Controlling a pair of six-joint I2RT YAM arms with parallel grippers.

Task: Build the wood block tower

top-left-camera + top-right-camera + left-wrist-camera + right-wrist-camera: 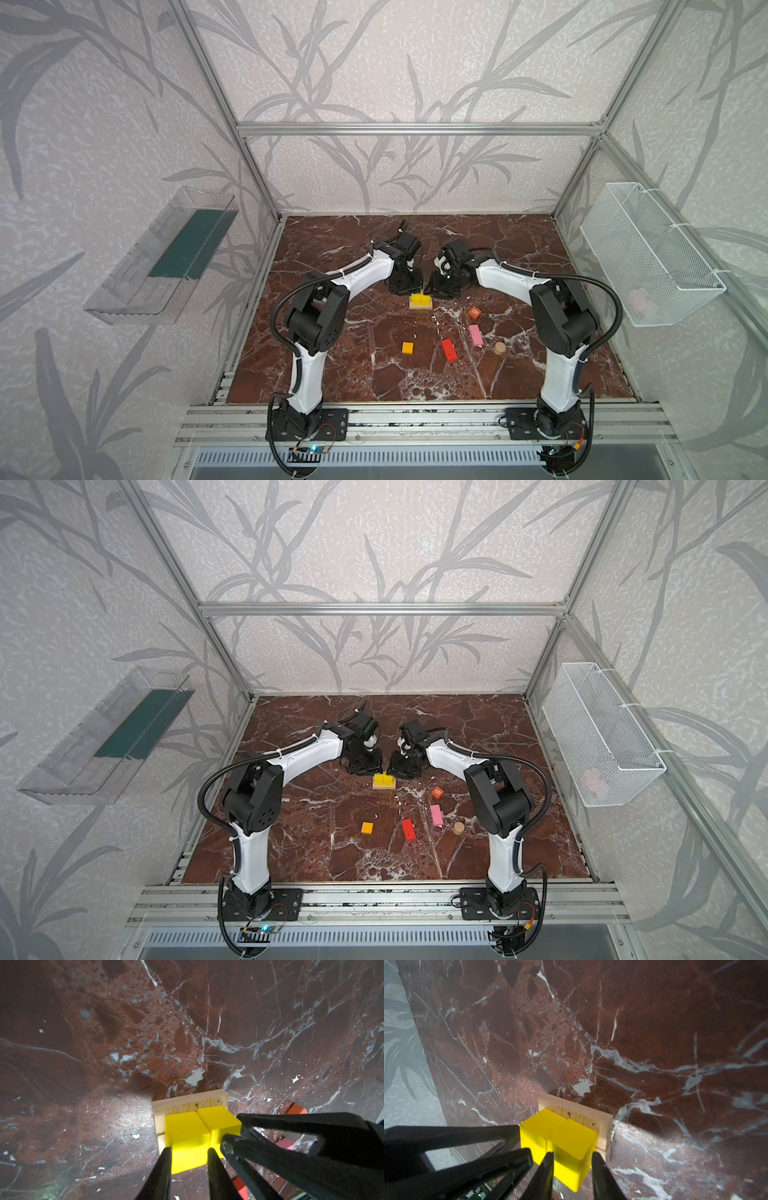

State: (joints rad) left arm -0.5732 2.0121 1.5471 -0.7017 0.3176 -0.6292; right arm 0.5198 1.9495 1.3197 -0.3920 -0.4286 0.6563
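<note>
**Q:** What stands at mid-table (pixel 374 374)?

**A:** The first layers of the tower (pixel 421 302). A tan plank base (pixel 187 1103) lies flat, and two yellow cubes sit side by side on it with their inner faces touching.

**Q:** How are the two end effectors set?

**A:** Both come down on the tower from its far side. The left end effector (pixel 189 1149) is narrowed onto the left yellow cube (pixel 187 1132), with one finger against each side face. The right end effector (pixel 572 1154) clasps the right yellow cube (pixel 575 1140) in the same way. Both cubes rest on the planks. The inner fingers of the two end effectors meet near the seam between the cubes.

**Q:** Where are the remaining wood blocks?

**A:** They lie loose on the table, nearer the arm bases and apart from the tower. The orange-red cube (pixel 474 312), which bears a white mark, is nearest the tower on the right. Closer to the arm bases are, from left to right, an orange cube (pixel 407 348), a red brick (pixel 449 349), a pink brick (pixel 475 335) and a tan cylinder (pixel 499 348). None of them touch.
</note>
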